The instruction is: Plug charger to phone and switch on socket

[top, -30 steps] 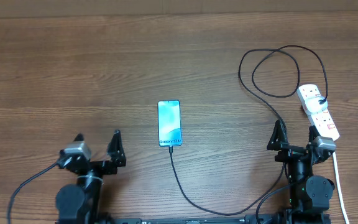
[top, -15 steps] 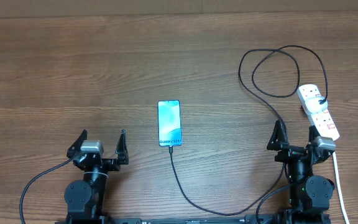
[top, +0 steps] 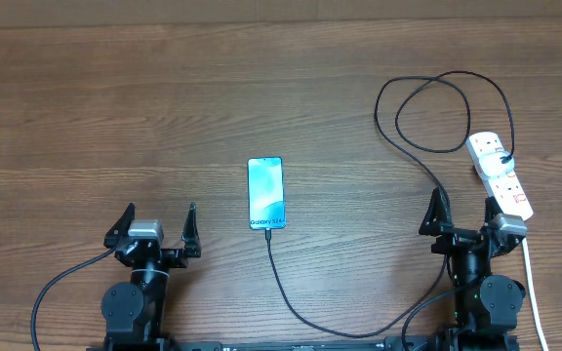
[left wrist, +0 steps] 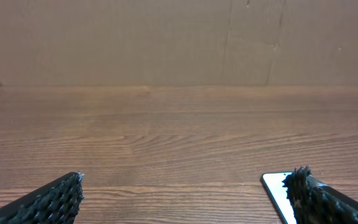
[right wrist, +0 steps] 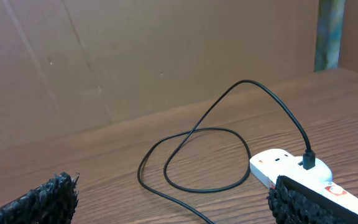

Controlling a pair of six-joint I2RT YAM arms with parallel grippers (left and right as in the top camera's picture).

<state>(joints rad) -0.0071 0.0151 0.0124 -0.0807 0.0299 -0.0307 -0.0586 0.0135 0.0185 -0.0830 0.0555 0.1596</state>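
Note:
The phone [top: 266, 193] lies flat mid-table, blue screen up, "Galaxy S24" text at its near end. The thin black charger cable [top: 291, 297] meets the phone's near end, runs along the front, then loops [top: 437, 117] at the back right and plugs into the white socket strip [top: 501, 174]. The loop [right wrist: 197, 155] and strip [right wrist: 284, 167] show in the right wrist view. My left gripper [top: 157, 222] is open and empty left of the phone, whose corner [left wrist: 275, 190] shows by its right finger. My right gripper [top: 464, 210] is open and empty beside the strip's near end.
A brown cardboard wall [left wrist: 179, 43] stands along the table's far edge. The strip's white cord [top: 533, 292] runs off the front right. The left arm's black lead [top: 52, 288] curves off the front left.
One second ago the left gripper was turned to the left; it has swung a little right and squared up. It has been still for the last half second. The right arm has not moved.

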